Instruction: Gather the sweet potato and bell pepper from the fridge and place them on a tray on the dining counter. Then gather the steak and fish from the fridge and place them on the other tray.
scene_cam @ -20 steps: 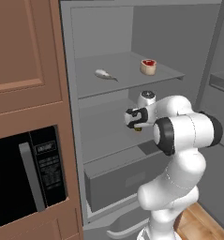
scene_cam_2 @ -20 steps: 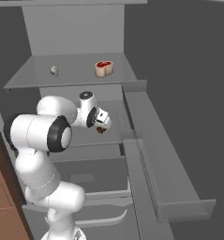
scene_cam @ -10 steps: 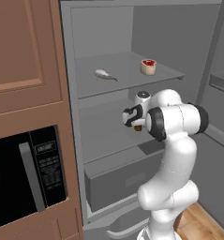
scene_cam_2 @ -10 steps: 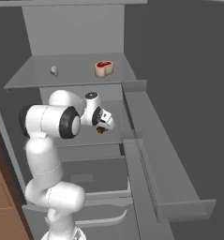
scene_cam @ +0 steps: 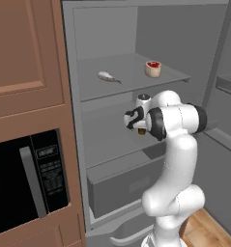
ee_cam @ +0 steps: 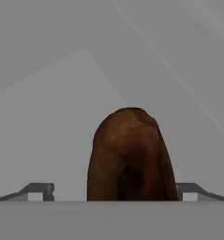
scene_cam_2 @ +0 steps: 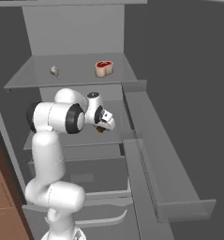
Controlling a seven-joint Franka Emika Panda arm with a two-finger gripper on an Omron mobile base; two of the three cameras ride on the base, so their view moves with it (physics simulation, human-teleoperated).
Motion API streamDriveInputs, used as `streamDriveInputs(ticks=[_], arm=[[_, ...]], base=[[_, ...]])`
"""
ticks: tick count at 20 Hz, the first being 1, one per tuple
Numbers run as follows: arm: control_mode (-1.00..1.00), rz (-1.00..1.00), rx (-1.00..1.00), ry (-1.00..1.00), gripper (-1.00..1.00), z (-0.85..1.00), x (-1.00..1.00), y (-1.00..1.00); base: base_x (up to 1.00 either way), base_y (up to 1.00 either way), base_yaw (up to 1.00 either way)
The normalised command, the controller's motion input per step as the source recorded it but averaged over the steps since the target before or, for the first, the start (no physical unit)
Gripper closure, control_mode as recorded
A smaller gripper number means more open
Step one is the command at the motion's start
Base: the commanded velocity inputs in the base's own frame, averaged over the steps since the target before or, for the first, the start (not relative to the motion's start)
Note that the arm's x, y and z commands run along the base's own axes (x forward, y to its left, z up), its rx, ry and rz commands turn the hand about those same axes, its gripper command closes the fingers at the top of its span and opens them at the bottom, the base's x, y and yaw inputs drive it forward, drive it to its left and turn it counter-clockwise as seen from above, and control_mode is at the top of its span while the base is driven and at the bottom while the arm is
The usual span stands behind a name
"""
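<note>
While the arm reaches into the open fridge in the left base view, the gripper sits over the middle shelf with a small brown lump, the sweet potato, just showing below it; on the upper shelf the fish lies at about ten o'clock from the hand and the steak at about one o'clock, both well apart from it. Seen from the right base view, the gripper points down and forward over the same shelf, the sweet potato tucked under the hand, with the steak at twelve o'clock above and the fish at about eleven. Looking along the hand view, the sweet potato stands right of centre between the two fingertips, which are spread wide at nine and three o'clock with a clear gap only on the left. To do this grasp well, I judge the hand should ease further forward so the fingers reach past the widest part, get centred, then close gently and squarely; a grip on the near end alone could squeeze the rounded body out.
</note>
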Motion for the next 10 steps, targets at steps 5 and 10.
streamDriveInputs(ticks=[5, 10], arm=[[-1.0, -0.01, 0.0, 0.0, 1.0, -0.39, -0.01, 0.0], [-1.0, -0.02, 0.0, -0.15, 1.0, -0.07, -0.6, 0.0]], base=[[0.0, 0.0, 0.0], [0.0, 0.0, 0.0]])
